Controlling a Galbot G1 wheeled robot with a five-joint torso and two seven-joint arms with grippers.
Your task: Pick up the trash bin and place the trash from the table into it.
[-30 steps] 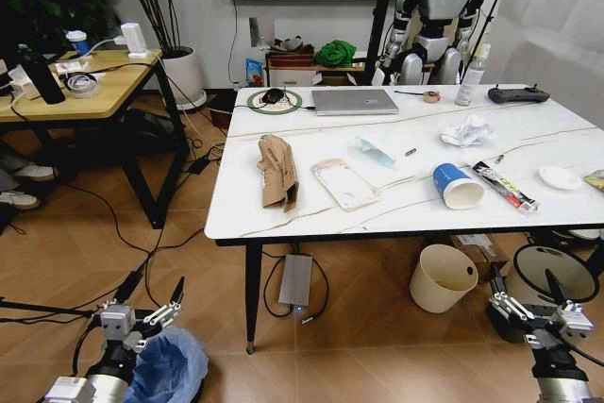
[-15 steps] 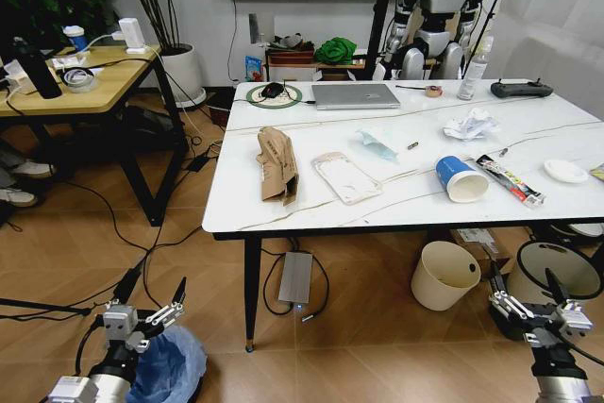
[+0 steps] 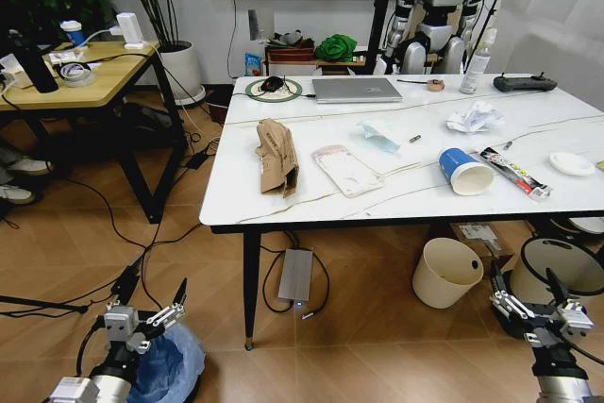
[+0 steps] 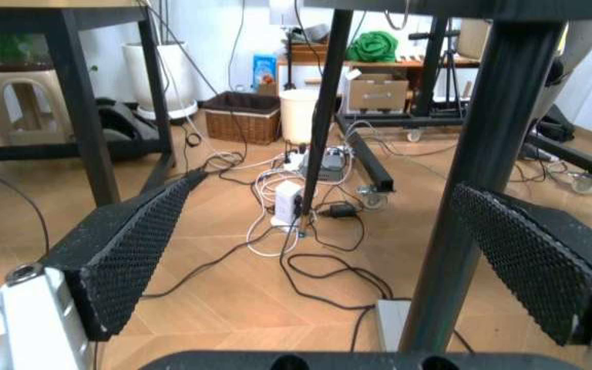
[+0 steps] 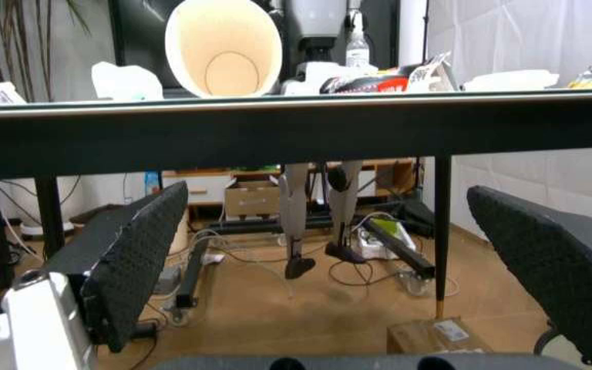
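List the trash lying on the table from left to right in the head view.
crumpled brown paper bag → flat clear package → light-blue wrapper → blue paper cup → white tissue wad → long printed wrapper

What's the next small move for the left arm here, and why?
Probably lower the left gripper onto the trash bin rim and close. It hovers open just above the blue-bagged bin on the floor, holding nothing, while the trash lies on the table.
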